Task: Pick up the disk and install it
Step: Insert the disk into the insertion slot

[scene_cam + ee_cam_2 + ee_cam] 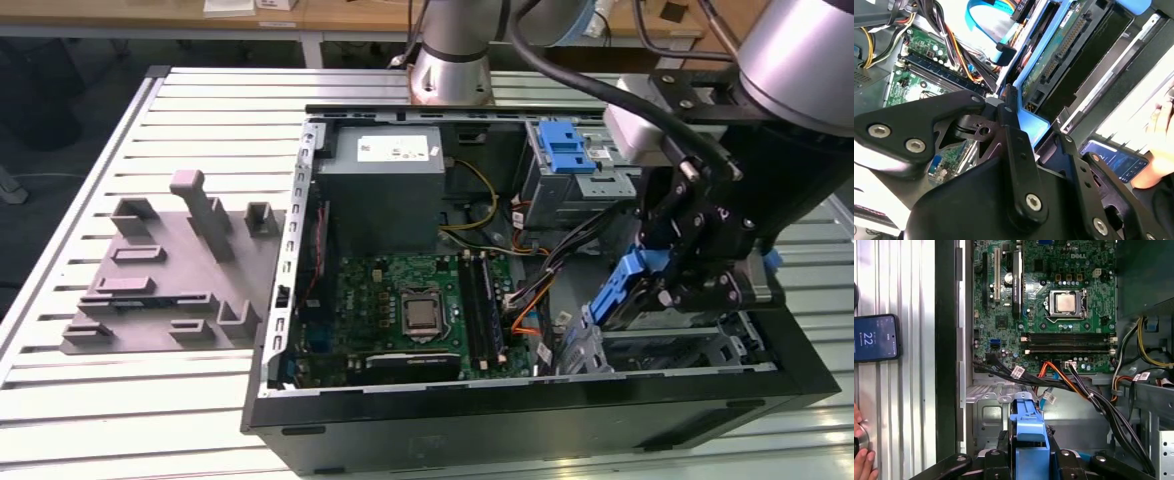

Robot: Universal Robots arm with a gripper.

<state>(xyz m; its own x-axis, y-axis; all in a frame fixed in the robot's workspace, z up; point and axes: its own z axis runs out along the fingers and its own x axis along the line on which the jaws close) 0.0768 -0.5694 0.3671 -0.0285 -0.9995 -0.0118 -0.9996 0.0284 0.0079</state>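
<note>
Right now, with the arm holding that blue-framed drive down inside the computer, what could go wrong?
1. The disk hangs edge-down at the drive cage; if it is slightly tilted, it could jam on the metal rails.
2. Loose cables run close beside the gripper, so a wire might snag or get pinched.
3. A hand and a phone sit on the table beside the case, near the moving arm.

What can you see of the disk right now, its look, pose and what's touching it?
The disk stands on edge in its blue plastic carrier, held between the hand's black fingers over the drive cage in the case's corner. In the second wrist view its underside shows: a green circuit board with a black connector strip along one end, framed by blue. In the exterior view the carrier appears as a blue upright strip at the hand, beside the metal cage. Its label side is hidden.
</note>
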